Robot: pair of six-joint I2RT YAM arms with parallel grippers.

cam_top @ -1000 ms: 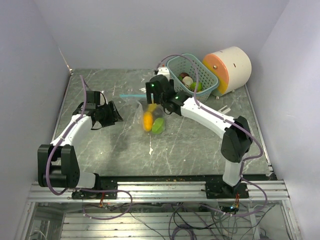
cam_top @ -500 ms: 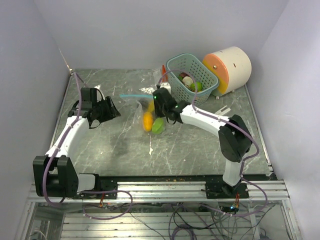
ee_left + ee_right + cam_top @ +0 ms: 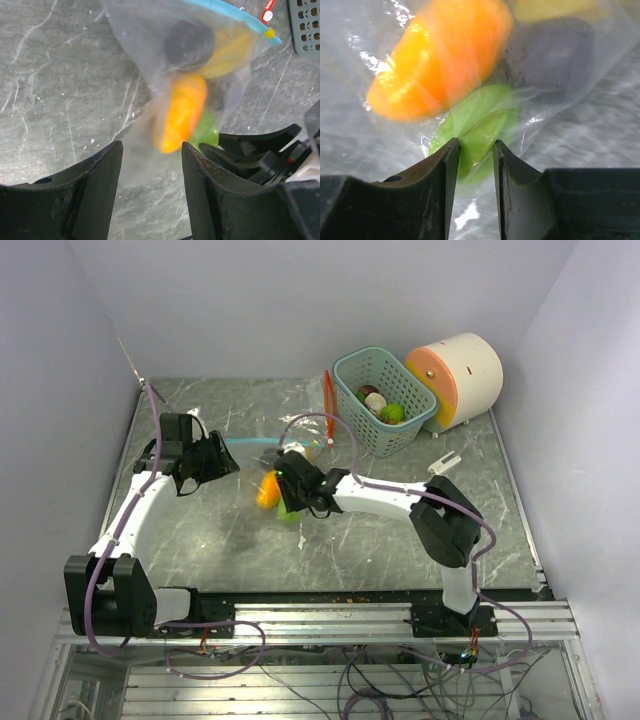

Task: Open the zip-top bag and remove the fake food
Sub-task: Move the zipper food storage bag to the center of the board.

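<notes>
The clear zip-top bag [image 3: 262,462] with a blue zip strip [image 3: 235,12] lies on the table between the grippers. Inside it are fake food pieces: an orange one [image 3: 182,112], a green one [image 3: 477,127], a yellow one [image 3: 227,52] and a dark brown one [image 3: 190,42]. My right gripper [image 3: 291,502] is shut on the bag's lower end, pinching the film and the green piece [image 3: 475,150]. My left gripper [image 3: 150,155] is open and empty, just left of the bag [image 3: 226,462]. The bag's zip looks closed.
A teal basket [image 3: 345,365] holding a few toy foods stands at the back right. A big cream cylinder with an orange face [image 3: 460,375] stands beside it. A thin orange-red item [image 3: 328,395] leans at the basket's left side.
My right gripper has pulled the bag leftward and nearer, toward my left gripper. The left gripper has turned slightly but stays about where it was.
</notes>
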